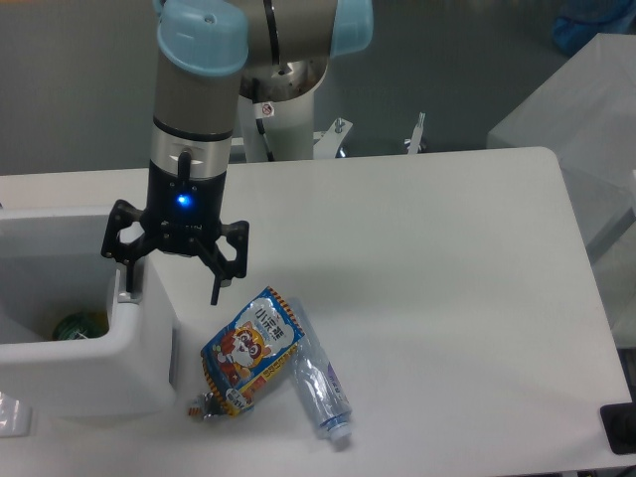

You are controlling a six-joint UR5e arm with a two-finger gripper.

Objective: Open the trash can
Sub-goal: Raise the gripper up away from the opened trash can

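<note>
The white trash can [89, 373] stands at the table's left edge. Its top is open, with the lid out of sight, and the inside shows a green object [75, 326] at the bottom. My gripper [171, 293] hangs open over the can's right rim. Its left finger [126, 281] comes down at the grey button strip [124, 296], and I cannot tell whether it touches. The right finger [215, 288] hangs outside the can's right wall, above the table. Nothing is held between the fingers.
A colourful snack bag [251, 348] and a clear plastic bottle [319, 386] lie just right of the can. A bit of clear plastic [10, 414] sits at the bottom left. A black object [618, 427] is at the table's right front corner.
</note>
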